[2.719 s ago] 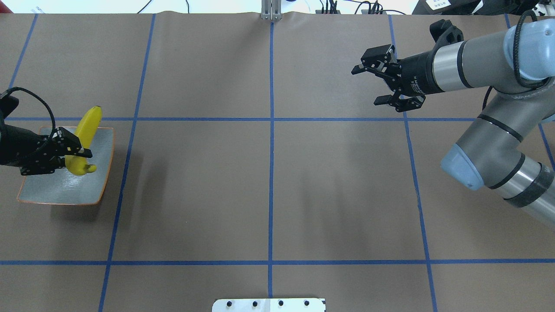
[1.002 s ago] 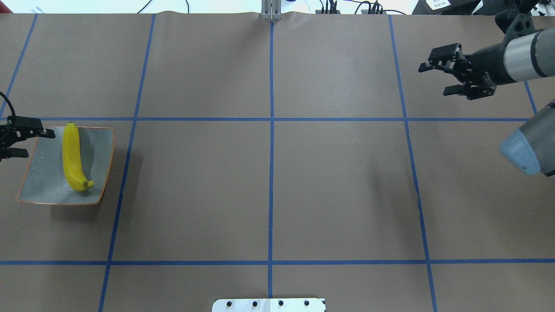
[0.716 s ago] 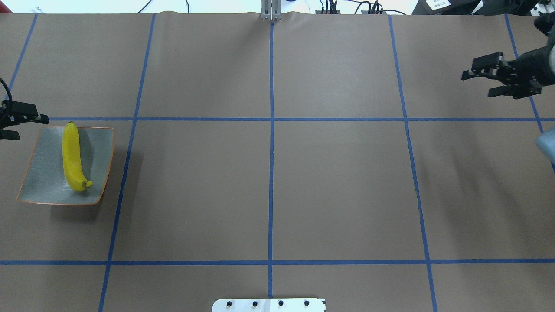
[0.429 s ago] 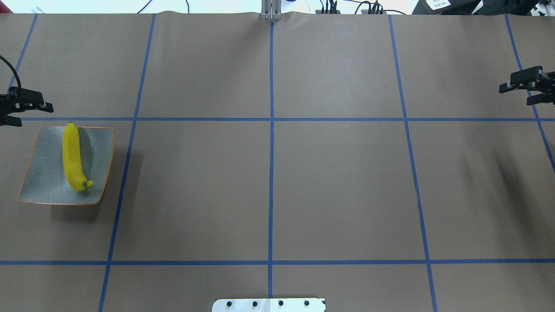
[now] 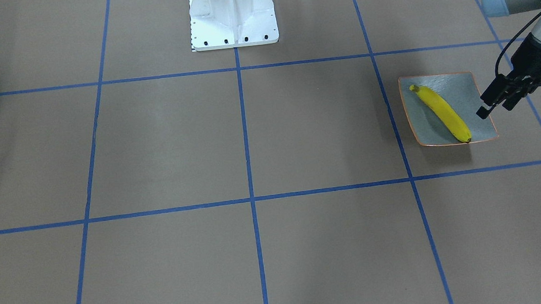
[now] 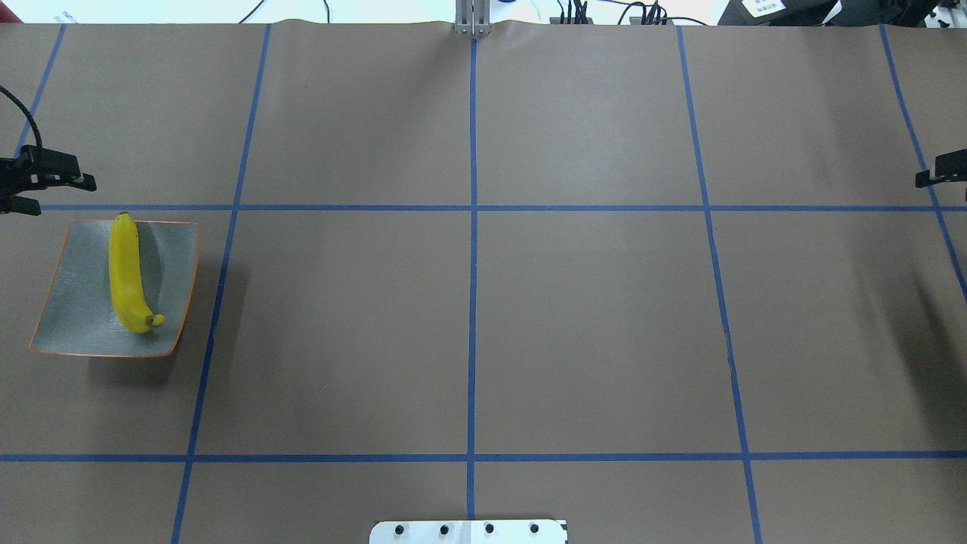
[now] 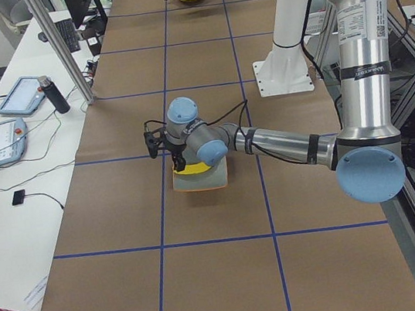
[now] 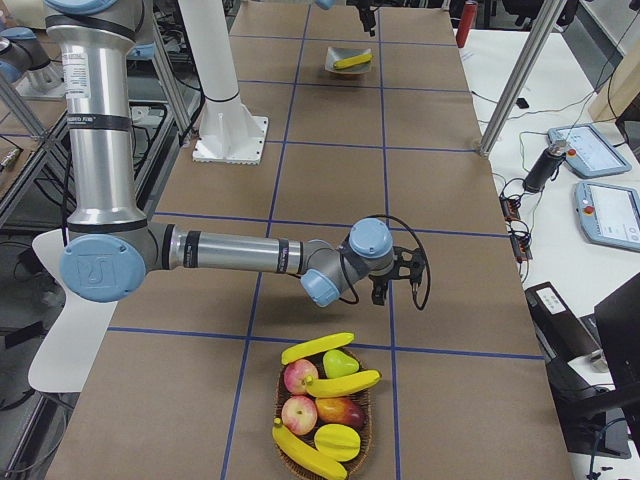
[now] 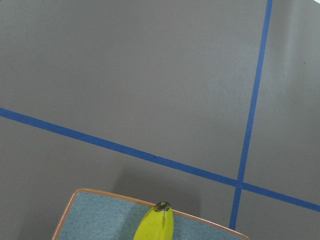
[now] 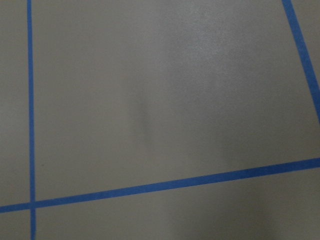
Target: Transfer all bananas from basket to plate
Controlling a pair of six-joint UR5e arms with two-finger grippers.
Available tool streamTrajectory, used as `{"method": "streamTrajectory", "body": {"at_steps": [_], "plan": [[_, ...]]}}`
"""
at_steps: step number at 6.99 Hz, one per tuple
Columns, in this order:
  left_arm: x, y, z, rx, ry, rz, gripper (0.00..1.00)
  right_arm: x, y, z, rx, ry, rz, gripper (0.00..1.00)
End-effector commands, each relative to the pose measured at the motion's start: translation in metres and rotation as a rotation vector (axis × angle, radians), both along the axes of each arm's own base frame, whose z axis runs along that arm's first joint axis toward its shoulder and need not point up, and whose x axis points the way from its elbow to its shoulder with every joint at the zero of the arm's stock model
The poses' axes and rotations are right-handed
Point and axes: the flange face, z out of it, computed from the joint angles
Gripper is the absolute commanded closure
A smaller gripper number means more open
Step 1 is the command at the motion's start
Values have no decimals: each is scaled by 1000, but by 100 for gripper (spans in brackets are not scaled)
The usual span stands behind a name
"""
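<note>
One yellow banana lies lengthwise on the grey-blue plate at the table's left; the pair shows too as banana on plate. My left gripper hovers open and empty just beyond the plate's far left corner, also seen as the left gripper. Far to the right, the basket holds three bananas among other fruit. My right gripper is at the view's right edge; one finger stands alone there, jaws apart. In the right view the right gripper hangs just behind the basket.
The white robot base stands at the table's middle near edge. Apples and other fruit fill the basket beside the bananas. Blue tape lines grid the brown table. Tablets and a metal post sit off the far side.
The left gripper let go of the banana, which now lies flat on the plate, and drew back off the plate. The right gripper swept open to the table's right edge.
</note>
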Motion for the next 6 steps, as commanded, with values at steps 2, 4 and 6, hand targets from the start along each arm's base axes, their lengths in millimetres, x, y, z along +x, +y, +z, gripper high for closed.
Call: {"method": "streamTrajectory", "body": {"at_steps": [2,4,6], "plan": [[1,0,5,-5,-3,1,0,30,18,45,167,229,-191,0],[2,-1,9,-12,-6,2,0,26,43,55,154,127,-275,0],[3,-2,13,-18,-9,4,0,24,53,58,147,88,-298,0]]}}
